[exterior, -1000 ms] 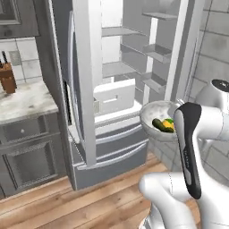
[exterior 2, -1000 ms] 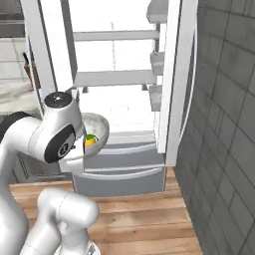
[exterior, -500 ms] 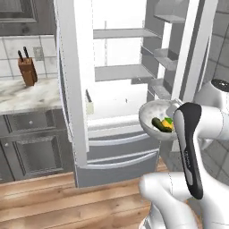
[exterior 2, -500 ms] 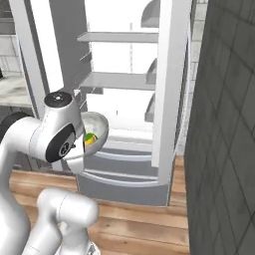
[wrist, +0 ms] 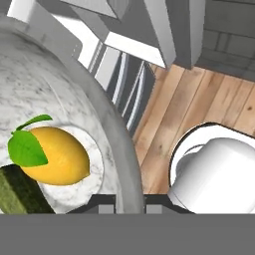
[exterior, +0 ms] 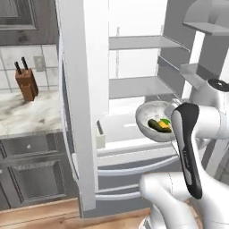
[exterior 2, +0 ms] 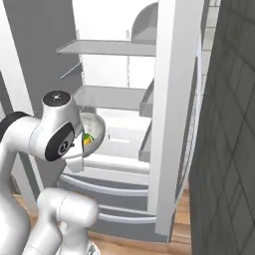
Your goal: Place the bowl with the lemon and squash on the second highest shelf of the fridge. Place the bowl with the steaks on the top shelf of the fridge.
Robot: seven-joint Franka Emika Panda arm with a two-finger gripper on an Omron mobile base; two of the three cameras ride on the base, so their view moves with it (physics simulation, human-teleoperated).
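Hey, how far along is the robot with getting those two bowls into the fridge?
Nothing looks shelved yet: the fridge shelves look bare. In hand is the first bowl, holding the lemon and squash. The pincer is shut on its rim, carrying it in front of the open fridge. Left: set it on the second highest shelf, then fetch the steak bowl for the top shelf.

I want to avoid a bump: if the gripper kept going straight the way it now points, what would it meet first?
The gripper, shut on the bowl rim, points downward. Past the rim lies the wooden floor before the fridge drawers; the robot's own base may come first, since depth is unclear.
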